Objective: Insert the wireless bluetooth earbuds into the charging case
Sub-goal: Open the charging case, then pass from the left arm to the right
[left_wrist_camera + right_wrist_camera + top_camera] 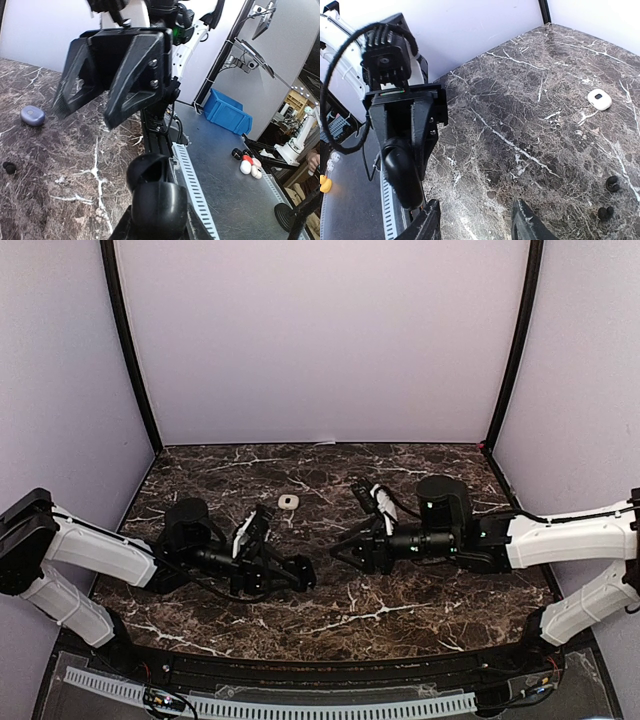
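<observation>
Reaching for the dark object held up in the left jaws, the right jaws, parted and empty, should straddle it squarely before closing. Left jaws are clenched.

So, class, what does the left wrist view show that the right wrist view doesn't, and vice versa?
Only left wrist: a small lavender oval case and a blue plastic bin. Only right wrist: a small white oval case. Both: the dark veined marble tabletop and tiny dark earbuds lying loose on it.
</observation>
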